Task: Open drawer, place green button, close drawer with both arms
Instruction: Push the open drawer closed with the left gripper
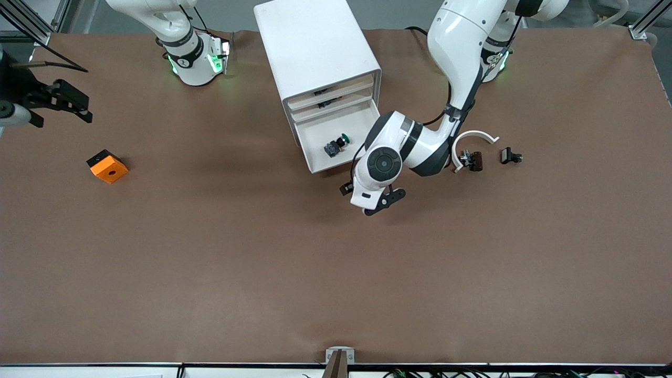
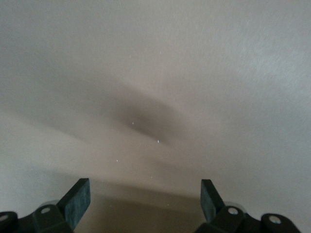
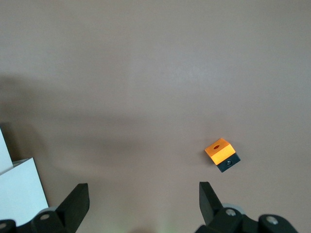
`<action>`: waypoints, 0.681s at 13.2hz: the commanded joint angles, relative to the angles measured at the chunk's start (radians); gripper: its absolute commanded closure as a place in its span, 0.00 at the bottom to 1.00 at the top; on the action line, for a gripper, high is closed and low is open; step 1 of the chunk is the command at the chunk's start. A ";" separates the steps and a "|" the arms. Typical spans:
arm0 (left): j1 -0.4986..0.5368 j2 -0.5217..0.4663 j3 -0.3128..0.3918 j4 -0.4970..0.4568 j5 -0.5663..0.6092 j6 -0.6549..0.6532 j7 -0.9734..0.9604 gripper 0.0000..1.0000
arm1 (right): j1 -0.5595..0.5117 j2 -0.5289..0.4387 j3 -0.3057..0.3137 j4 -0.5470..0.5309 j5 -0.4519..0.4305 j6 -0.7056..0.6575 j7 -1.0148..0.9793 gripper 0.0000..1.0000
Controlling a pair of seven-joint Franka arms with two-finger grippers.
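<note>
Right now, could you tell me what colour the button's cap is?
Green, on the button lying in the open drawer; the front view shows it best.

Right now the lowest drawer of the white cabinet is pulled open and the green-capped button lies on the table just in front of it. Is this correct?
Not quite. The drawer of the white cabinet is pulled open, but the button lies inside that drawer, not on the table in front of it. The front view shows this.

Brown tabletop [image 1: 210, 273] w/ even overhead light, aluminium frame posts [image 1: 646, 21] at corners — grey floor past the edge
</note>
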 commanded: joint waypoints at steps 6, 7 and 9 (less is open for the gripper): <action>-0.021 0.020 -0.065 0.001 -0.009 0.001 0.000 0.00 | -0.025 0.016 0.018 0.074 -0.006 -0.064 0.005 0.00; -0.022 0.022 -0.071 0.001 -0.009 0.001 -0.002 0.00 | -0.025 0.016 0.018 0.080 -0.004 -0.065 0.014 0.00; -0.022 0.020 -0.081 0.002 -0.009 0.001 -0.002 0.00 | -0.023 0.018 0.019 0.083 -0.004 -0.062 0.036 0.00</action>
